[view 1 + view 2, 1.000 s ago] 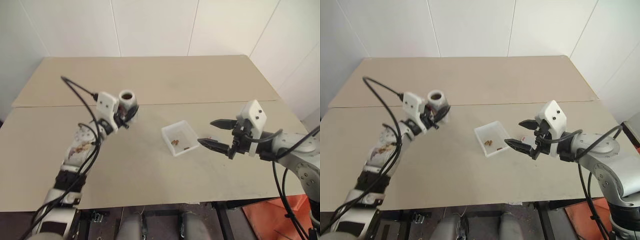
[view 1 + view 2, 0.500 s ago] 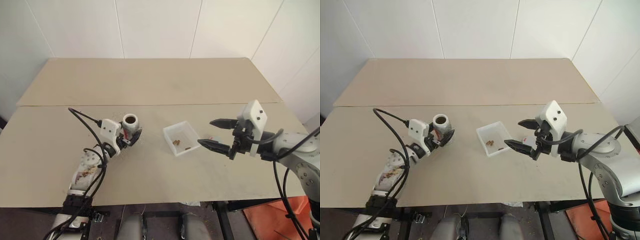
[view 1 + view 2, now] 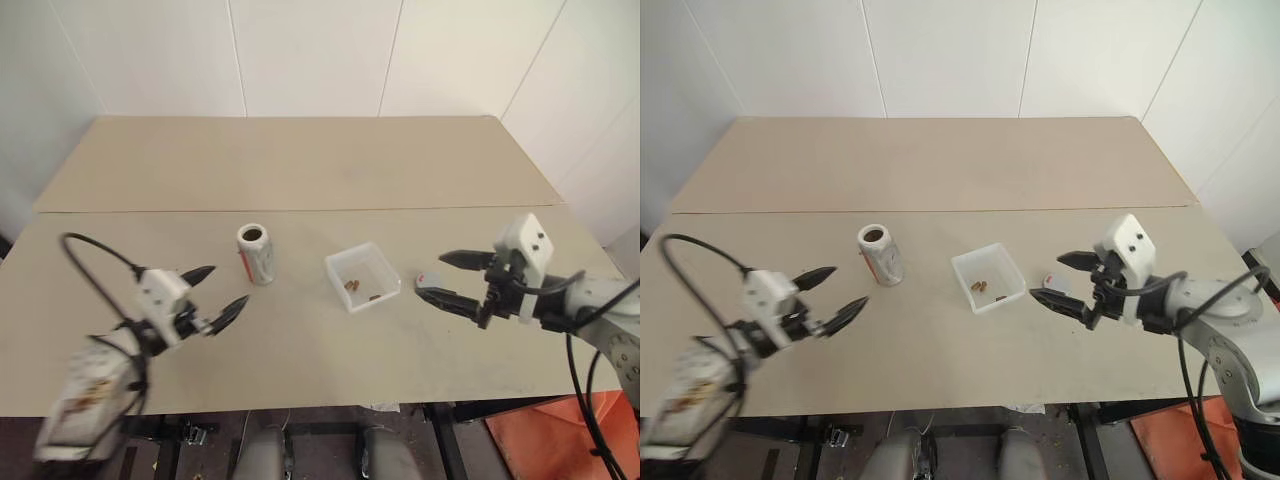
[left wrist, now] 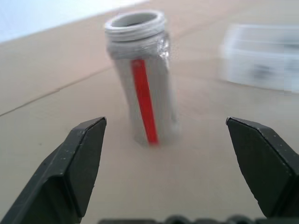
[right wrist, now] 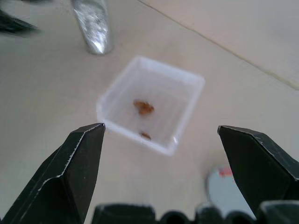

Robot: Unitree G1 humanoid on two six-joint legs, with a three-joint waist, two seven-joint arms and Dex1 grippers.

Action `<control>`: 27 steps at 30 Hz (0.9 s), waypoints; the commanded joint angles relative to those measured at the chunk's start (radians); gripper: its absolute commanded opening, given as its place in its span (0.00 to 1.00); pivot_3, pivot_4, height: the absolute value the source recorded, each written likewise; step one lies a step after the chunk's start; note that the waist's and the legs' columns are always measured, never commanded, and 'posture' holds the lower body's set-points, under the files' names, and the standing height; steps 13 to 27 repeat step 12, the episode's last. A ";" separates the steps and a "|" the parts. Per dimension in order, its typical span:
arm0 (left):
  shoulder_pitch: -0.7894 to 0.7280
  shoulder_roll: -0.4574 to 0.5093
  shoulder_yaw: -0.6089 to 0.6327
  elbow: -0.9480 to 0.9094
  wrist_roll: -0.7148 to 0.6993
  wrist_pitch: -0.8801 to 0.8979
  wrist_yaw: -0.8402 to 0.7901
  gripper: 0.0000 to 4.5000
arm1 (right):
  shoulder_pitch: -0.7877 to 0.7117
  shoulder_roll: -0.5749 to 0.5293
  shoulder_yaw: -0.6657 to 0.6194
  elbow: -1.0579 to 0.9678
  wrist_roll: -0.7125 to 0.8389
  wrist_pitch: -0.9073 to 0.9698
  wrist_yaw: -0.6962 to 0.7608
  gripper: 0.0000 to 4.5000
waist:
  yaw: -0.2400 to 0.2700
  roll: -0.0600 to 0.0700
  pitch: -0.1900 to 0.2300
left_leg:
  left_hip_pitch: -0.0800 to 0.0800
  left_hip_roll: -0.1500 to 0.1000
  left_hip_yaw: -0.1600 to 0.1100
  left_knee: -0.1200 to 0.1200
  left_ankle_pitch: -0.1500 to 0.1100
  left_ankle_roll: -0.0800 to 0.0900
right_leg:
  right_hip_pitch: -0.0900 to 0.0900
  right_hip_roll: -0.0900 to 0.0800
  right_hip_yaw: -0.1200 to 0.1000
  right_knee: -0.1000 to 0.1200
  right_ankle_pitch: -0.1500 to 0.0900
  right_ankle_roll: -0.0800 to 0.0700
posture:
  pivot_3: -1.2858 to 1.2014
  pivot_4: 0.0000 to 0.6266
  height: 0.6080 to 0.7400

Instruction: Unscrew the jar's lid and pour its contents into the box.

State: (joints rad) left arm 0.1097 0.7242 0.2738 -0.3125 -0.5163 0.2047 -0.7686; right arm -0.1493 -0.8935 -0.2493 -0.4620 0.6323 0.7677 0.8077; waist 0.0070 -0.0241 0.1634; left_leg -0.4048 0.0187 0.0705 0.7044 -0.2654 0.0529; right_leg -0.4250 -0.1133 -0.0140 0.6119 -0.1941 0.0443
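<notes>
The jar [image 3: 254, 253] stands upright on the table with its dark mouth open and a red stripe down its side [image 4: 142, 79]. My left gripper [image 3: 222, 288] is open a short way in front of the jar and apart from it, with nothing in it. The clear box [image 3: 362, 277] lies to the jar's right, and the small brown contents [image 5: 143, 106] lie in it. The grey lid [image 3: 429, 279] with its red mark lies flat on the table right of the box. My right gripper [image 3: 1047, 277] hangs open well above the table near the lid, not gripping it.
The beige table [image 3: 300, 160] has a seam running across it behind the jar. Its front edge is close below both grippers. White walls close off the back and the right side.
My left gripper has opened, set the jar upright on the table and drawn back toward the front left. My right gripper has drifted slightly right and lower, still open.
</notes>
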 commanded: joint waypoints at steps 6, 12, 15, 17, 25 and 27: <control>0.065 0.238 0.311 -0.017 -0.307 0.161 -0.401 1.00 | 0.112 -0.016 -0.142 0.020 -0.041 -0.184 0.084 1.00 | 0.003 0.002 -0.001 | 0.001 0.000 0.002 0.000 0.000 0.000 | 0.001 0.000 0.001 -0.001 -0.002 -0.001 | 0.52 0.24 1.00; 0.004 0.213 0.243 0.013 -0.242 0.128 -0.413 1.00 | 0.107 -0.044 -0.175 0.000 -0.007 -0.159 0.120 1.00 | 0.004 0.002 -0.001 | 0.002 0.000 0.003 -0.001 0.001 -0.001 | 0.001 0.002 0.001 -0.001 -0.002 0.000 | 0.52 0.24 1.00; 0.004 0.213 0.243 0.013 -0.242 0.128 -0.413 1.00 | 0.107 -0.044 -0.175 0.000 -0.007 -0.159 0.120 1.00 | 0.004 0.002 -0.001 | 0.002 0.000 0.003 -0.001 0.001 -0.001 | 0.001 0.002 0.001 -0.001 -0.002 0.000 | 0.52 0.24 1.00; 0.004 0.213 0.243 0.013 -0.242 0.128 -0.413 1.00 | 0.107 -0.044 -0.175 0.000 -0.007 -0.159 0.120 1.00 | 0.004 0.002 -0.001 | 0.002 0.000 0.003 -0.001 0.001 -0.001 | 0.001 0.002 0.001 -0.001 -0.002 0.000 | 0.52 0.24 1.00; 0.004 0.213 0.243 0.013 -0.242 0.128 -0.413 1.00 | 0.107 -0.044 -0.175 0.000 -0.007 -0.159 0.120 1.00 | 0.004 0.002 -0.001 | 0.002 0.000 0.003 -0.001 0.001 -0.001 | 0.001 0.002 0.001 -0.001 -0.002 0.000 | 0.52 0.24 1.00; 0.004 0.213 0.243 0.013 -0.242 0.128 -0.413 1.00 | 0.107 -0.044 -0.175 0.000 -0.007 -0.159 0.120 1.00 | 0.004 0.002 -0.001 | 0.002 0.000 0.003 -0.001 0.001 -0.001 | 0.001 0.002 0.001 -0.001 -0.002 0.000 | 0.52 0.24 1.00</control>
